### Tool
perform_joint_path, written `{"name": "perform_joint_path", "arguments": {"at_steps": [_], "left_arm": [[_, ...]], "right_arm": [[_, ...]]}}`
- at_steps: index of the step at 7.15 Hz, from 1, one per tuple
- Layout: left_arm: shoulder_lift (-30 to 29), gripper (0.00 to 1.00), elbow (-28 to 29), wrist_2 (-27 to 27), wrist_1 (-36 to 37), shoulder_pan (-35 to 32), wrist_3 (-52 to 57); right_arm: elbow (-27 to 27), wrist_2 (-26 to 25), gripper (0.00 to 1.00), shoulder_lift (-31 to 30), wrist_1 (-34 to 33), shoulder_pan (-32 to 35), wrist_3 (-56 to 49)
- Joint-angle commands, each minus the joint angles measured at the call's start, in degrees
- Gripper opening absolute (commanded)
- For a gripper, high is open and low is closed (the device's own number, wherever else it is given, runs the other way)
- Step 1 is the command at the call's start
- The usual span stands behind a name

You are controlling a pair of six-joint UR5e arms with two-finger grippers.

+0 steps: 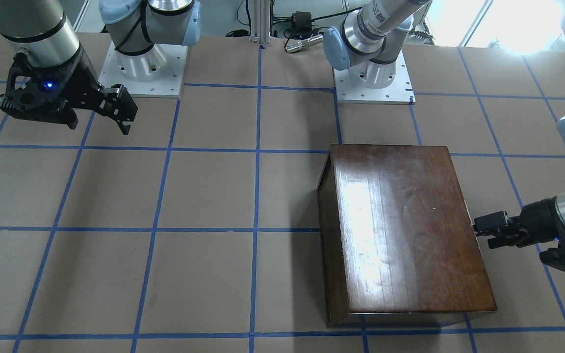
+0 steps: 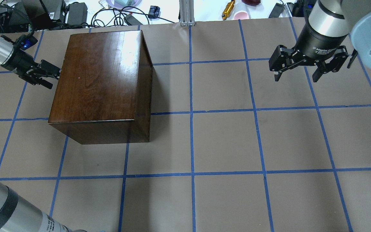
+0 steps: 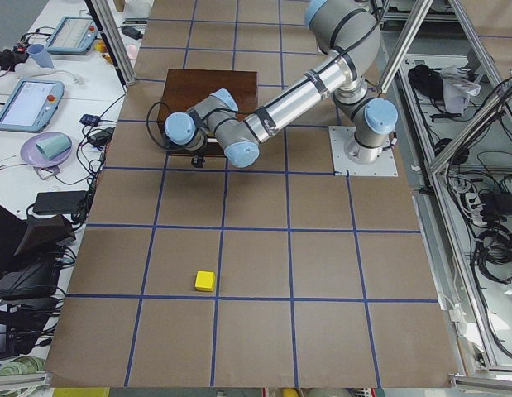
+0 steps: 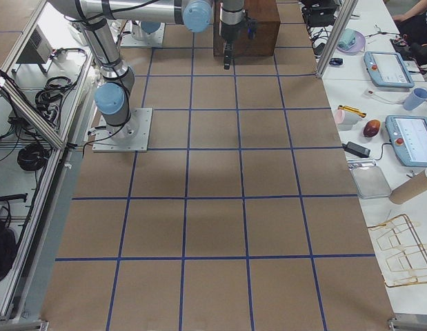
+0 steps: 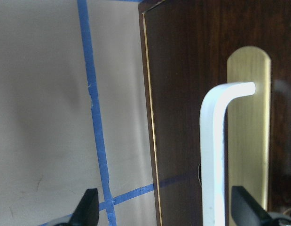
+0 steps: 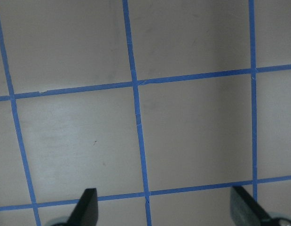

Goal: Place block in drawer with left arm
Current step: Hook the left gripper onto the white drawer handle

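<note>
The glossy dark-brown box (image 2: 98, 80) is sitting on the taped table (image 2: 224, 141), and everything here is being placed against it. The drawer (image 5: 183, 94) is sitting pushed into the box, only its dark front panel showing, on the side facing the left arm (image 3: 280, 103). The left gripper (image 2: 52, 77) is hovering just beside that panel with its fingers (image 5: 89, 209) spread wide. In the left wrist view the pale bent handle (image 5: 213, 155), mounted over a brass plate (image 5: 248, 122), is lying between the fingertips, nearer one of them; whether either finger is touching it cannot be told. The yellow block (image 3: 205, 281) is lying flat on the table well apart from the box, out beyond the drawer side, with nothing touching it. The right gripper (image 2: 296, 78) is hanging above the table well apart from the box on the opposite side, its fingers likewise spread and holding nothing.
</note>
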Motion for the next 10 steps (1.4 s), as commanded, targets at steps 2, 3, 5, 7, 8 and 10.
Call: {"name": "perform_joint_path", "arguments": {"at_steps": [2,3,5,7,8,10], "left_arm": [[-1.03,1.00,0.06,0.07,0.37,0.05,0.08],[-1.03,1.00,0.14,0.15,0.37,0.05,0.08],[-1.03,0.93,0.41,0.76,0.37,0.05,0.17],[-0.94,0.86,0.50,1.21,0.37,0.14,0.25],[-0.77,0.87,0.58,1.30,0.37,0.14,0.25],[-0.68,0.87,0.67,3.82,0.55,0.67,0.43]], "right_arm": [[0.00,0.00,1.00,0.00,0.00,0.00,0.00],[0.00,0.00,1.00,0.00,0.00,0.00,0.00],[0.00,0.00,1.00,0.00,0.00,0.00,0.00],[0.00,0.00,1.00,0.00,0.00,0.00,0.00],[0.00,0.00,1.00,0.00,0.00,0.00,0.00],[0.00,0.00,1.00,0.00,0.00,0.00,0.00]]}}
